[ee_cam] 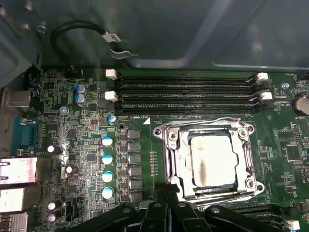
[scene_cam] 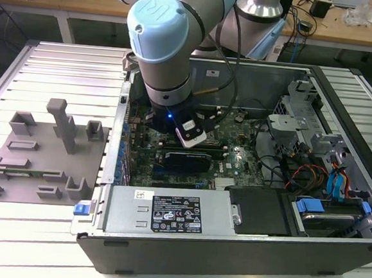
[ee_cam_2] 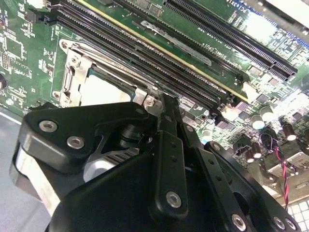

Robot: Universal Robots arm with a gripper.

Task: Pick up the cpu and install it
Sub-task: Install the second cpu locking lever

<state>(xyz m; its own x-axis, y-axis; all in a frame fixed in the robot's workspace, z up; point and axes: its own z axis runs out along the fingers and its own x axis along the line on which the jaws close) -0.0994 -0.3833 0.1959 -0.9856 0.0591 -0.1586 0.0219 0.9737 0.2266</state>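
Silvery cpu (ee_cam: 214,160) sits in its socket (ee_cam: 172,154) (seated flat for contact); the jaws are shut on nothing.

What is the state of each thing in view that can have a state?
cpu: lying flat inside the socket, not held.
socket frame: closed, chip's top uncovered.
memory slots: a module in one of them.
computer case: side panel off, board exposed.
gripper: above the board beside the socket; jaws shut on nothing.
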